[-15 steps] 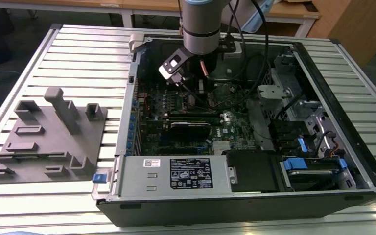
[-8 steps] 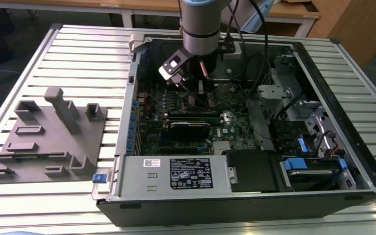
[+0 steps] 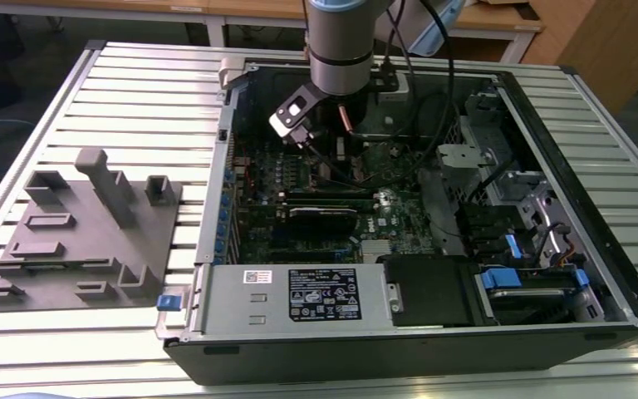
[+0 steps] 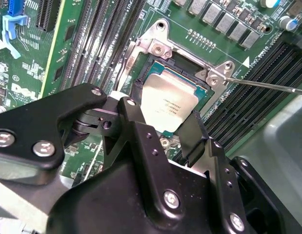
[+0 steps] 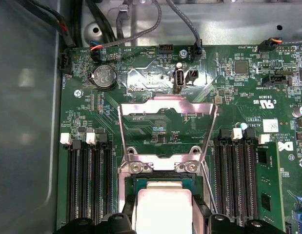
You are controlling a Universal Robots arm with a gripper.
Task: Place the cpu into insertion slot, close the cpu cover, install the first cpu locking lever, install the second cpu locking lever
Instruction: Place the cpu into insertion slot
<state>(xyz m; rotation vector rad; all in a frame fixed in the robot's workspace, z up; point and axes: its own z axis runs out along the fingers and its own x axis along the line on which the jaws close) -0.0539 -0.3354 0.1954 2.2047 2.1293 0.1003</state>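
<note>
Cpu: the cpu [image 4: 169, 97] is lying grey top up over the insertion slot [image 4: 186, 64]; whether it is fully seated cannot be told.
Gripper: the gripper [image 4: 165, 116] is clamping the cpu by two opposite edges.
Cpu cover: the cpu cover [image 5: 141, 109] is standing swung open.
Lever: a thin locking lever [image 4: 268, 86] is jutting out beside the slot.
Setting: the arm [image 3: 341, 50] is reaching into an open computer case [image 3: 613, 249] on a slatted table [image 3: 142, 91].

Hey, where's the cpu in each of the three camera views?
Exterior view: hidden under the arm, over the motherboard.
Second wrist view: the cpu lies at the insertion slot.
First wrist view: the cpu is beside the hinge of the open cpu cover.
Shared landmark: the memory slots flanking the socket, in both wrist views.
</note>
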